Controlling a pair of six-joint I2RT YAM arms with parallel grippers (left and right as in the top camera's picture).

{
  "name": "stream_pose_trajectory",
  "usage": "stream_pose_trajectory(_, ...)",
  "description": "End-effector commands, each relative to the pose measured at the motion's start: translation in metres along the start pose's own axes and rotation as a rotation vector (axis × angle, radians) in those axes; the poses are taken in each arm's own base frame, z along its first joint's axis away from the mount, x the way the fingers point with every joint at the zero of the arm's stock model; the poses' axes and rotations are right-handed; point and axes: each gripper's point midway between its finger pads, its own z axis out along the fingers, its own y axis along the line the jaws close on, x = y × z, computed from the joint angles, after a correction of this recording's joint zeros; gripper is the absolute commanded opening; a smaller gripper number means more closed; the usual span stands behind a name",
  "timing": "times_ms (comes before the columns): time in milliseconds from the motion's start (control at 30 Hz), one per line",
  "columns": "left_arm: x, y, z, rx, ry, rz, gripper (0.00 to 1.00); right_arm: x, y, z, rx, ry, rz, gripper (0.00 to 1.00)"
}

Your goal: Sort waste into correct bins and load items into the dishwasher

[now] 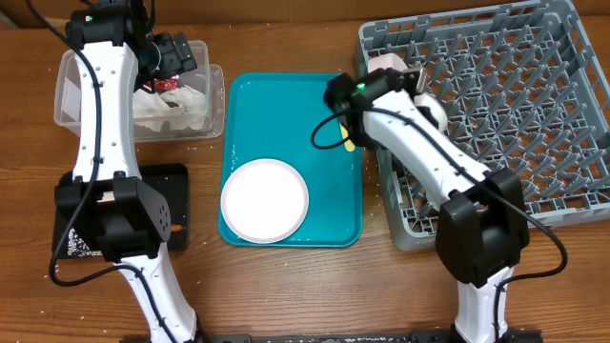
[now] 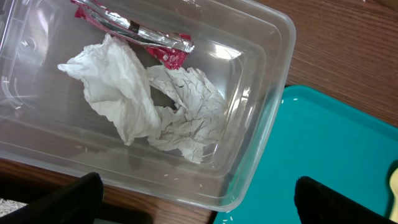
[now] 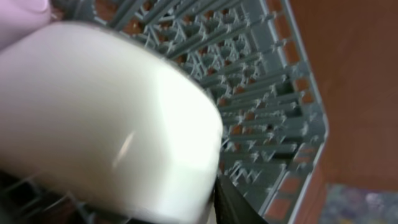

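The wooden bench (image 1: 286, 295) carried a teal serving tray (image 1: 286, 114) at its middle, a grey dish rack (image 1: 572, 114) to the right, and a clear tub (image 1: 71, 90) and a black tray (image 1: 179, 195) to the left. The left claw (image 2: 199, 199) hovered over the tub with its jaws spread wide and nothing between them. Below it, inside the tub, lay the crumpled napkin (image 2: 143, 99) and the red-and-white wrapper (image 2: 143, 37).

The right claw (image 1: 422, 90) reached into the middle of the rack's left side, where a white bowl (image 3: 106, 118) filled its wrist view beside a pale pink dish (image 1: 386, 65). One dark finger (image 3: 239, 205) showed just under the bowl's edge. Whether the claw was gripping the bowl or had let it go could not be told.

Two items were not yet loaded. The white round plate (image 1: 264, 200) sat flat at the tray's near-left end. The yellow spoon (image 1: 348, 143) lay at the tray's right edge, partly under the right arm, its long axis seemingly running roughly far to near. Both lay to the left of the right claw, but only the plate was nearer the robot. The spoon was much closer to the right arm than to the left, so it looked like the right arm's natural next pick.
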Motion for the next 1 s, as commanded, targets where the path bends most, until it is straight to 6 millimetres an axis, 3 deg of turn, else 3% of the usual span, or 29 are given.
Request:
stream_pose_trajectory(0, -0.008, 0.001, -0.013, 0.0, -0.04, -0.007, 1.0, 0.009, 0.01, -0.012, -0.032, 0.004, -0.03, 0.53)
stream_pose_trajectory(33, -0.008, 0.001, -0.013, 0.0, -0.04, -0.007, 1.0, 0.014, 0.017, -0.018, -0.058, 0.011, -0.049, 0.6)
stream_pose_trajectory(200, -0.008, 0.001, -0.013, 0.0, -0.04, -0.007, 1.0, 0.024, 0.037, -0.041, -0.17, 0.044, -0.133, 0.64)
stream_pose_trajectory(333, -0.008, 0.001, -0.013, 0.0, -0.04, -0.007, 1.0, 0.005, 0.035, -0.076, -0.279, 0.027, -0.085, 0.76)
stream_pose_trajectory(367, -0.008, 0.001, -0.013, 0.0, -0.04, -0.007, 1.0, -0.006, 0.046, -0.099, -0.426, 0.026, -0.1, 0.84)
stream_pose_trajectory(400, -0.008, 0.001, -0.013, 0.0, -0.04, -0.007, 1.0, -0.012, 0.058, -0.115, -0.537, 0.026, -0.105, 0.85)
stream_pose_trajectory(467, -0.008, 0.001, -0.013, 0.0, -0.04, -0.007, 1.0, -0.015, 0.101, -0.16, -0.859, 0.055, -0.115, 0.84)
stream_pose_trajectory(533, -0.008, 0.001, -0.013, 0.0, -0.04, -0.007, 1.0, -0.007, 0.133, -0.174, -1.007, 0.098, -0.132, 0.84)
stream_pose_trajectory(633, -0.008, 0.001, -0.013, 0.0, -0.04, -0.007, 1.0, 0.026, 0.172, -0.16, -1.081, 0.191, -0.177, 0.82)
stream_pose_trajectory(733, -0.008, 0.001, -0.013, 0.0, -0.04, -0.007, 1.0, 0.07, 0.197, -0.141, -1.113, 0.317, -0.21, 0.79)
stream_pose_trajectory(800, -0.008, 0.001, -0.013, 0.0, -0.04, -0.007, 1.0, 0.089, 0.204, -0.131, -1.117, 0.365, -0.223, 0.78)
stream_pose_trajectory(967, -0.008, 0.001, -0.013, 0.0, -0.04, -0.007, 1.0, 0.101, 0.22, -0.121, -1.12, 0.418, -0.181, 0.72)
